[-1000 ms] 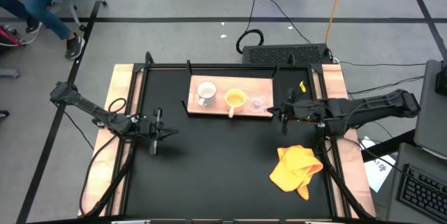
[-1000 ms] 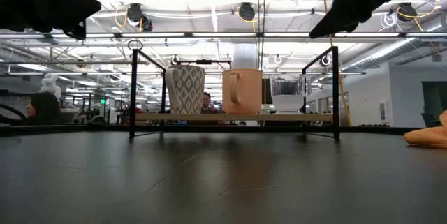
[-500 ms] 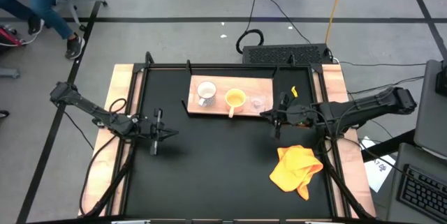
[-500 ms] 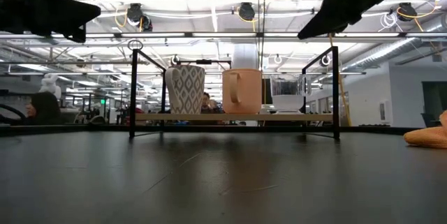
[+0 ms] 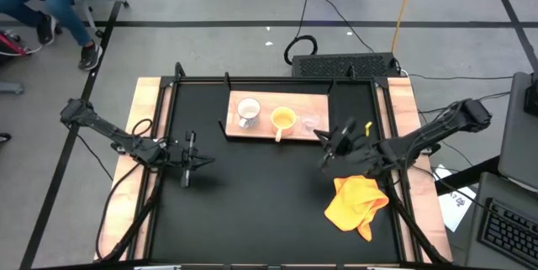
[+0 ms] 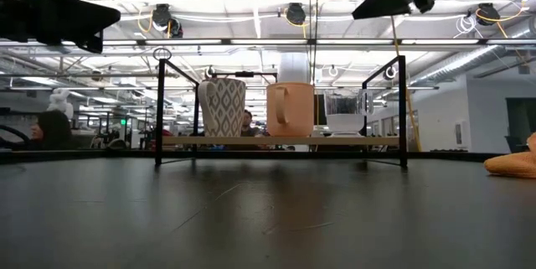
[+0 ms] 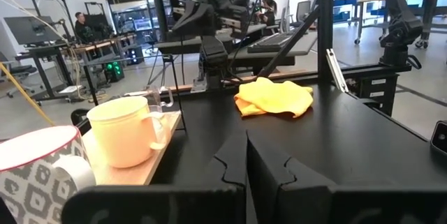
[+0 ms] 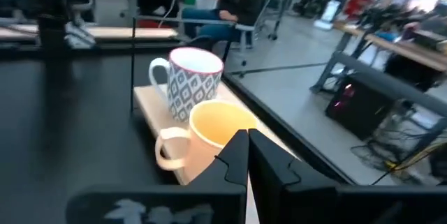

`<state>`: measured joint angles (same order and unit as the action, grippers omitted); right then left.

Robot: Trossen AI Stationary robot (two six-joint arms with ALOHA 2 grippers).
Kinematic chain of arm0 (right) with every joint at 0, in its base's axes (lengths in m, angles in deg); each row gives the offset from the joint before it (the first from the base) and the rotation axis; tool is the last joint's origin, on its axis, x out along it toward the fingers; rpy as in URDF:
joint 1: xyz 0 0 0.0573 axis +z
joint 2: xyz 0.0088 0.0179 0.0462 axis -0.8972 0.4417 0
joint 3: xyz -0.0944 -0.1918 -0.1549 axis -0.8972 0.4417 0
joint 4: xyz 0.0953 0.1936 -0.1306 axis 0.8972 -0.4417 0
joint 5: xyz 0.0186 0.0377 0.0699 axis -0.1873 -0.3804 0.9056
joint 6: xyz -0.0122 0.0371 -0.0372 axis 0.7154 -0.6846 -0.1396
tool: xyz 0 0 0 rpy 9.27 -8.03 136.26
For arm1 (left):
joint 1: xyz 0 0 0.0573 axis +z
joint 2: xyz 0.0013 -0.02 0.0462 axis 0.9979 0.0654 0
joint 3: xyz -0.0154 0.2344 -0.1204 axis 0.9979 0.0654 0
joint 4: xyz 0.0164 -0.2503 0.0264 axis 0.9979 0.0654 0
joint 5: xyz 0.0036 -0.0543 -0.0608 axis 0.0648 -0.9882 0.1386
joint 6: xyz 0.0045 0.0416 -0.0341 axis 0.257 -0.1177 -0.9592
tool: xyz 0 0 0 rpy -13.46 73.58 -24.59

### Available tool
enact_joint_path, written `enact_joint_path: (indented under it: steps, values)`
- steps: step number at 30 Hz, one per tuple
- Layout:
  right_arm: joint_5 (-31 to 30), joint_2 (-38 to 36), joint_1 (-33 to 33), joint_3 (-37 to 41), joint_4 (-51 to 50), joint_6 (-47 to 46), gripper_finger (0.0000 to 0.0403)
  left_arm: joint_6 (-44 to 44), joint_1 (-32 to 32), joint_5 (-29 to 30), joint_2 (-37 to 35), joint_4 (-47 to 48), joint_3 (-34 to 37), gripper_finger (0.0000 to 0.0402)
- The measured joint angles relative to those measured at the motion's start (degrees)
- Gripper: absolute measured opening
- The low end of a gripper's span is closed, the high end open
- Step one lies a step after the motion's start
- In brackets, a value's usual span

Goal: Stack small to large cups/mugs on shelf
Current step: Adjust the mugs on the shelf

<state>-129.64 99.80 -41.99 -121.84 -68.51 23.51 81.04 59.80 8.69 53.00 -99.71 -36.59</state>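
Observation:
The light-wood shelf (image 5: 261, 129) lies at the table's far middle. On it stand side by side a white patterned mug (image 5: 248, 110), an orange-yellow mug (image 5: 283, 119) and a small clear glass cup (image 5: 309, 124), each on its base. My right gripper (image 5: 321, 137) hovers shut just off the shelf's right end, pointing at the yellow mug (image 8: 209, 130), with the white mug (image 8: 194, 77) beyond it. My left gripper (image 5: 208, 161) waits shut above the table's left side, level, holding nothing.
An orange-yellow cloth (image 5: 357, 203) lies crumpled at the near right of the black tabletop (image 5: 261, 211). The shelf's black brackets (image 6: 404, 110) rise at its ends. People sit in the room beyond the table.
My right gripper has swung from beside the shelf's right end toward the table's left and near side, turning to face the mugs, and has stayed shut. The mugs and the cup have not moved.

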Motion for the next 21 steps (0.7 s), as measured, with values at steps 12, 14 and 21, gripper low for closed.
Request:
enact_joint_path:
  steps: [12, 14, 21]
  values:
    - [-15.17, 7.91, 1.94, 0.00, 7.22, -0.29, 0.0000, -1.83, 0.00, -1.79, 0.01, -0.13, 0.00, 0.0027]
    - [-15.15, 7.91, 1.89, 0.00, 6.88, -1.83, 0.0000, -2.56, 0.00, -2.03, 0.00, -0.15, 0.00, 0.0031]
    - [-13.95, 8.24, 1.94, -0.02, -0.06, -9.23, 0.0000, -3.00, 0.00, -2.06, 0.01, -0.07, 0.00, 0.0033]
